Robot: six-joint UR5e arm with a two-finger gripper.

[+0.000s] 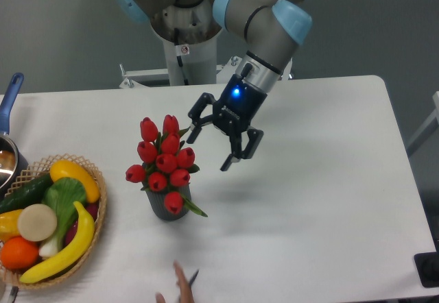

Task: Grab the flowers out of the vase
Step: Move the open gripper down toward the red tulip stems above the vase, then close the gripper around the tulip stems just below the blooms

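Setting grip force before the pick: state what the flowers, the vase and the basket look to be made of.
Flowers: likely artificial, plastic or fabric; the buds are uniform, evenly red and slightly glossy.
Vase: dark grey, matte, ribbed sides; plastic or ceramic, cannot tell which.
Basket: woven wicker, tan, open weave visible at the rim.

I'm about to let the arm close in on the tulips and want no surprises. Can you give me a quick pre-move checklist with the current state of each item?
1. Pincer open wide enough to take the bunch: ok, both fingers are spread.
2. Pincer empty: ok, nothing is between the fingers.
3. Flowers still standing in the vase: ok, upright, not yet touched.
4. Pincer lined up with the bunch: not ok, it hangs tilted to the right of the buds, not around them.
5. Workspace free of people: not ok, a hand reaches in at the table's front edge below the vase.
6. Wicker basket out of the path: ok, it sits well left of the vase.
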